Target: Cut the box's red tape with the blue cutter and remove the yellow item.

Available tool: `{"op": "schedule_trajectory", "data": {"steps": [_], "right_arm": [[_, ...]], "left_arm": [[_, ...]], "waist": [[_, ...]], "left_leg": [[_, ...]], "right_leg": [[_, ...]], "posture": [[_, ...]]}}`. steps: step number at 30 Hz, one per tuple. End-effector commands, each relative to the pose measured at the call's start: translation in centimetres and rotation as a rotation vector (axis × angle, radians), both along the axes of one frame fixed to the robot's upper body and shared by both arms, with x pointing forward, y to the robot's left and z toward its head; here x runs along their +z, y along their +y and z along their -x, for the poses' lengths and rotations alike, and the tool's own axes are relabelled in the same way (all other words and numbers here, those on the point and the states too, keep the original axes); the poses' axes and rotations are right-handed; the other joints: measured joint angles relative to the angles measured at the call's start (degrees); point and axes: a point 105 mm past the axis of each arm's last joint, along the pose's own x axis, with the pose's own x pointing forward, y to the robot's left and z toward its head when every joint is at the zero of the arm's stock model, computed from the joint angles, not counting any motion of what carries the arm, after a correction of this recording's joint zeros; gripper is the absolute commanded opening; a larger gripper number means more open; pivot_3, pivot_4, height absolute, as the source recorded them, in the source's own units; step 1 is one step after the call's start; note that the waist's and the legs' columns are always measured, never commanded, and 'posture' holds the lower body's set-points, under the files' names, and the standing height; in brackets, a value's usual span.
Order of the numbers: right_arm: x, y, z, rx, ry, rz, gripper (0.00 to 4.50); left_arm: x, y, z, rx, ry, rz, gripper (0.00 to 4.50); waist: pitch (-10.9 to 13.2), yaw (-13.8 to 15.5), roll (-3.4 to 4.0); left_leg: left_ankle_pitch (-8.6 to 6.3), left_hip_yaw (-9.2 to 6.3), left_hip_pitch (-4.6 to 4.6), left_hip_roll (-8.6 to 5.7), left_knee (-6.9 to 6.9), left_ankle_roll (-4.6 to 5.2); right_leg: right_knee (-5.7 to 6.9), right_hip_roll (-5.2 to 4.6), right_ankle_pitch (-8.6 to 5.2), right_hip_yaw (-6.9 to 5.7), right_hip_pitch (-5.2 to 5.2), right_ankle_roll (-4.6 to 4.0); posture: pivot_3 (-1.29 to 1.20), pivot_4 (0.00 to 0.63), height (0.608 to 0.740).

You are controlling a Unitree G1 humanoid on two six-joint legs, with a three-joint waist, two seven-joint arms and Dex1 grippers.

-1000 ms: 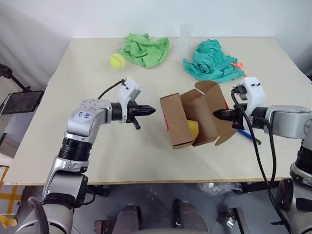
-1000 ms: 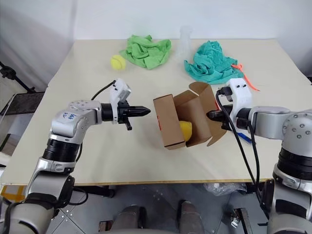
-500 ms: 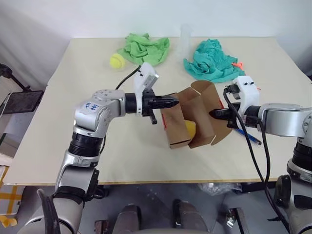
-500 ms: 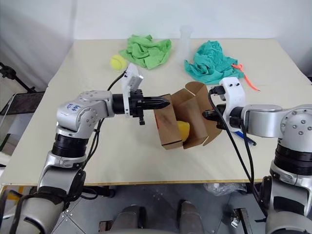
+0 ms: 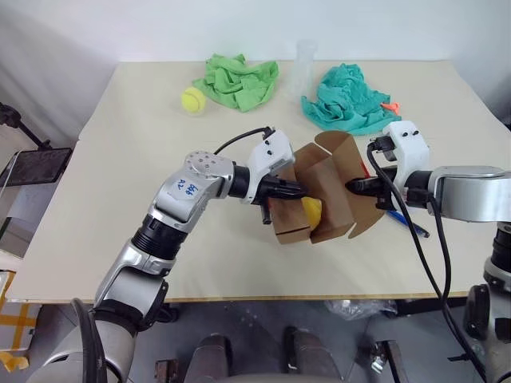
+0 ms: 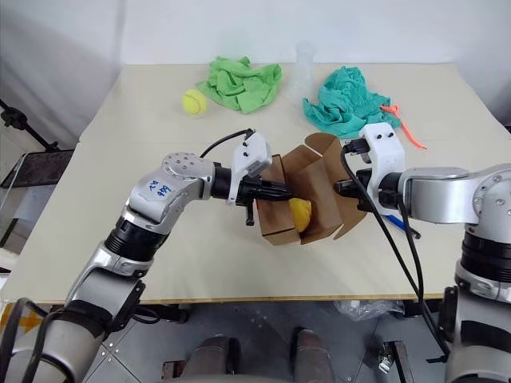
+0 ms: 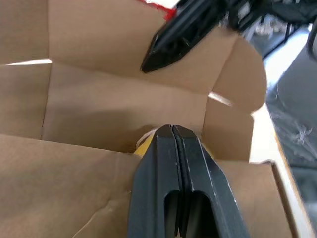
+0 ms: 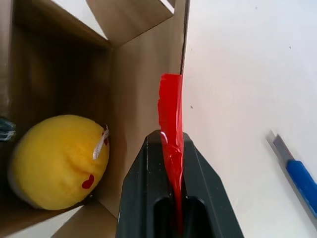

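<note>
box (image 5: 319, 187): lies open on its side on the table (image 5: 120, 199), flaps spread.
yellow item (image 8: 57, 161): inside the box, toward its near end.
left gripper (image 7: 172, 133): fingers pressed together, holding nothing, tips reaching into the box's mouth just before the yellow item.
right gripper (image 8: 172, 139): clamped on the box's flap edge, pinching the red tape (image 8: 171, 116) there.
blue cutter (image 5: 406, 222): on the table just beside the box, on the right gripper's side.
</note>
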Motion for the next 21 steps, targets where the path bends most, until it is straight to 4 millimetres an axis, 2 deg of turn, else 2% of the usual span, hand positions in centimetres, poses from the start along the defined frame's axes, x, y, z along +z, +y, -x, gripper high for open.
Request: {"op": "schedule_trajectory", "data": {"steps": [1,4,8,21], "right_arm": [[1.4,-0.7,0.8,-0.026,-0.044,-0.008,0.01],[1.0,-1.4,1.7,-0.058,0.001,-0.008,0.01],[0.3,-1.9,2.1,-0.095,0.04,-0.012,0.01],[-2.8,-1.4,1.9,-0.115,0.122,-0.053,0.01]], "left_arm": [[-0.8,1.8,-0.4,0.029,-0.027,-0.074,0.0],[-1.4,3.4,-0.7,0.065,-0.027,-0.125,0.0],[-2.1,4.3,-0.8,0.089,-0.021,-0.158,0.0],[-4.0,4.5,-1.0,0.112,0.005,-0.182,0.0]], "waist": [[0.0,0.0,0.0],[0.01,0.19,-0.01],[0.02,0.19,-0.04],[0.07,0.16,-0.12]], "left_leg": [[-0.01,0.0,0.0,0.0,0.0,0.01],[-0.02,0.01,0.0,0.0,0.01,0.03],[-0.02,0.03,-0.01,-0.01,0.03,0.04],[-0.02,0.03,0.02,0.01,0.05,0.03]], "right_leg": [[-0.02,0.0,0.0,0.0,0.0,0.0],[-0.05,-0.01,0.0,0.0,0.01,0.0],[-0.28,-0.03,0.0,0.02,0.02,0.0],[-0.25,-0.01,0.0,0.02,0.01,0.0]], "posture": [[0.0,0.15,0.74],[0.0,0.15,0.74],[0.0,0.15,0.74],[0.0,0.15,0.74]]}}
